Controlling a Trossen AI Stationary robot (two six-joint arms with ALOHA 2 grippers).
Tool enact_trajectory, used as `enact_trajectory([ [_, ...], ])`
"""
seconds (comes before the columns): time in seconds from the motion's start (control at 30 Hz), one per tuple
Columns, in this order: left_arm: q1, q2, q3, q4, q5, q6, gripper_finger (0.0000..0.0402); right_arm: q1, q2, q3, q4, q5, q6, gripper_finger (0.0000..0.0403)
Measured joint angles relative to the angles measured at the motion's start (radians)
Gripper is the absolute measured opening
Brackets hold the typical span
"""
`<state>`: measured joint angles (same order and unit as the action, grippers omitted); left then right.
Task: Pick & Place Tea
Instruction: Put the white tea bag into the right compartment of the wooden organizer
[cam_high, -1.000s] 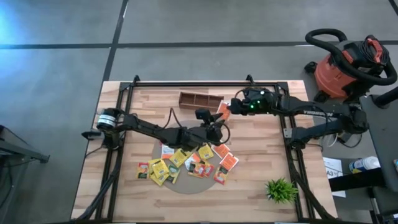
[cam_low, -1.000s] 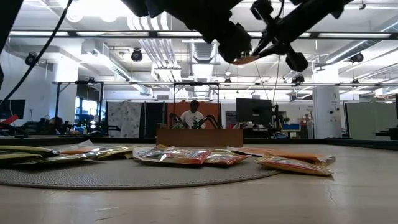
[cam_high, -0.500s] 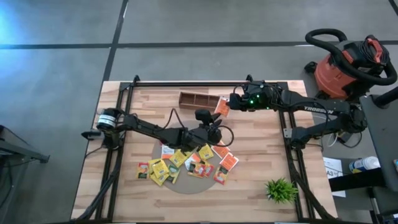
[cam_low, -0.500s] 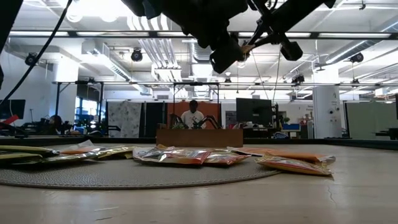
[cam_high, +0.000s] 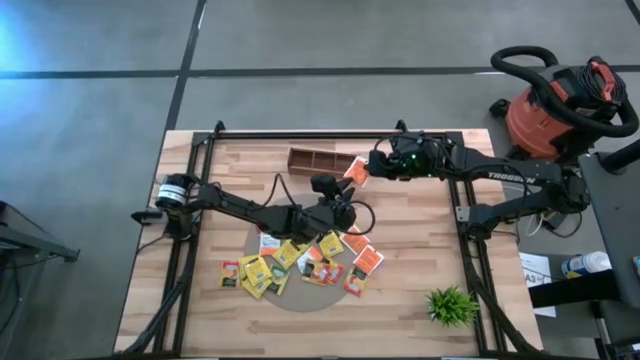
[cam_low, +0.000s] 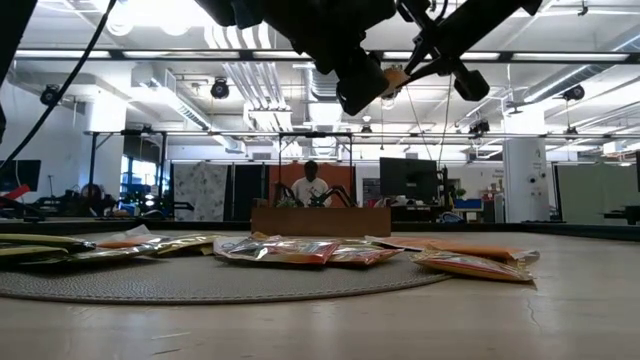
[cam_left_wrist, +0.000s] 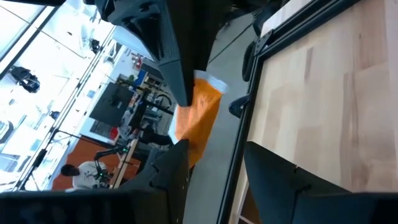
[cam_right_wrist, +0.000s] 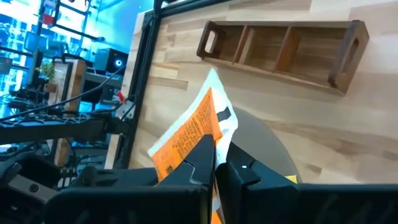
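Tray (cam_high: 318, 160) at twelve o'clock looks empty; right gripper (cam_high: 363, 170) pinches one orange packet (cam_high: 352, 169) beside it, left gripper (cam_high: 345, 212) part open, pile (cam_high: 300, 262) unsorted on the table (cam_high: 400, 300)

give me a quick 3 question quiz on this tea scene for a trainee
1. True or false: the right claw is shut on an orange tea packet.
2. Which thing stands nearest that held packet in the high view? A) the green plant B) the wooden tray C) the red vacuum
3. Fill in: the loose tea packets lie on a round grey ____, and the left claw hangs open above them.

Key: 1 true; 2 B; 3 mat.
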<state>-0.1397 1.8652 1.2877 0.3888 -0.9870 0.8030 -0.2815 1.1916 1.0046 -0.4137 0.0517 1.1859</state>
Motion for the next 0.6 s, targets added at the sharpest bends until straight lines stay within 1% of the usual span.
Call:
enact_trajectory([
  [0.33, -0.006, 0.001, 0.000, -0.004, -0.008, -0.039, 0.0151, -0.003, 0.000, 0.000, 0.000, 0.021, 0.006, 0.0008],
  [0.5, 0.007, 0.003, 0.000, -0.004, 0.011, -0.044, 0.0151, 0.000, 0.003, 0.000, 0.007, -0.006, 0.029, 0.0008],
  [0.6, 0.020, 0.003, 0.000, -0.004, 0.030, -0.044, 0.0151, 0.000, 0.003, 0.000, 0.046, -0.019, 0.036, 0.0008],
])
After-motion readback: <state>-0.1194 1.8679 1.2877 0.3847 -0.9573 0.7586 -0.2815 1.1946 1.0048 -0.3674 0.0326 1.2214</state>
